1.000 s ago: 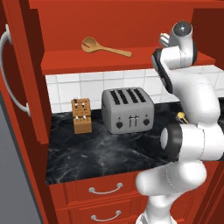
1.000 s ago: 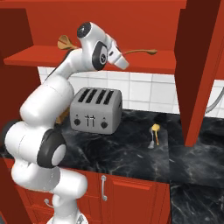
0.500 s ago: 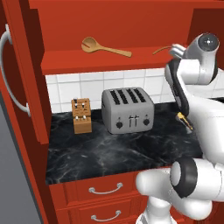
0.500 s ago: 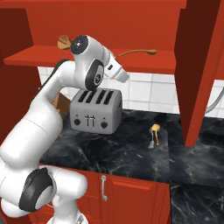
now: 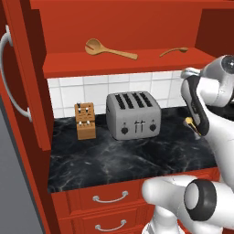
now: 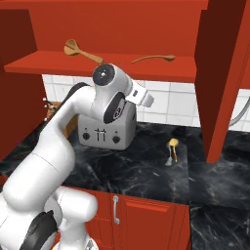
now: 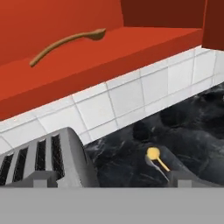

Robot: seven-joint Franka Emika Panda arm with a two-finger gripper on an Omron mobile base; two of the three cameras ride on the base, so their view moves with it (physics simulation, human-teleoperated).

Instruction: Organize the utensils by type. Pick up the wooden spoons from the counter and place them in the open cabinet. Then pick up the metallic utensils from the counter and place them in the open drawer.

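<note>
Tan wooden spoons (image 5: 109, 50) on cabinet (image 5: 128, 64) shelf; gold-tinted piece (image 7: 156, 159) on counter (image 7: 192, 131); tool wide open, empty.

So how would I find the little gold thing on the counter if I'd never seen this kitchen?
Start at the big silver toaster on the black marble counter. Look along the counter toward the hanging red cabinet side; just before it lies the gold-tinted utensil. It is tiny, shiny and yellow, nothing like the wooden spoons up on the shelf.

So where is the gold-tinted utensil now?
The gold-tinted utensil lies on the black counter, right of the toaster in the right base view, near the tiled wall.
</note>
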